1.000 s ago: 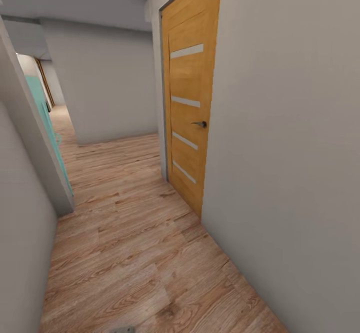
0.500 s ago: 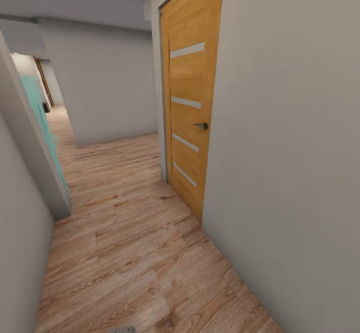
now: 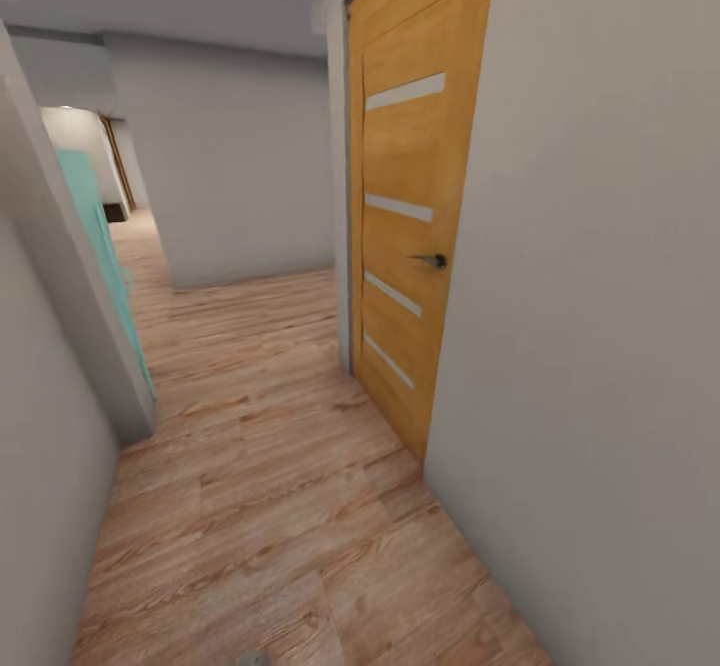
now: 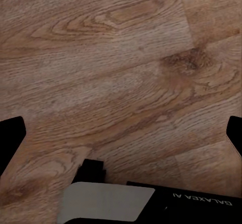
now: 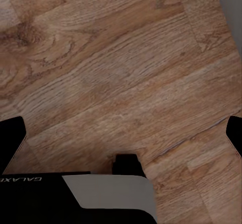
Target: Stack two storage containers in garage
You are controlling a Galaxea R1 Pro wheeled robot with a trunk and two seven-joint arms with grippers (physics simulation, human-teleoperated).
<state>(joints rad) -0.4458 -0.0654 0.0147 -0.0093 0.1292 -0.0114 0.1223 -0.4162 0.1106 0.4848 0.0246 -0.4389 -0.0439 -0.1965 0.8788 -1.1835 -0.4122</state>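
Observation:
I am in a narrow hallway laid with light wood planks point(image 3: 260, 506); the storage containers, the living room and the garage are out of view. My left gripper point(image 4: 121, 133) is open, its dark fingertips point(image 4: 11, 133) spread wide over bare planks with nothing between them. The right gripper point(image 5: 121, 133) is open too, its fingertips point(image 5: 11, 133) far apart above the same planks and holding nothing. Both hang low over the ground.
An orange wooden door point(image 3: 410, 226) with a dark handle point(image 3: 432, 261) stands shut in the white wall point(image 3: 600, 346) on my right. A grey wall corner point(image 3: 70, 276) and a teal door point(image 3: 100, 236) lie on the left. The corridor runs ahead to a white wall point(image 3: 240, 176) and bends left.
The whole head view has shifted: the orange door now sits further right and looks larger, so the camera has moved along the hallway. Nothing else has changed.

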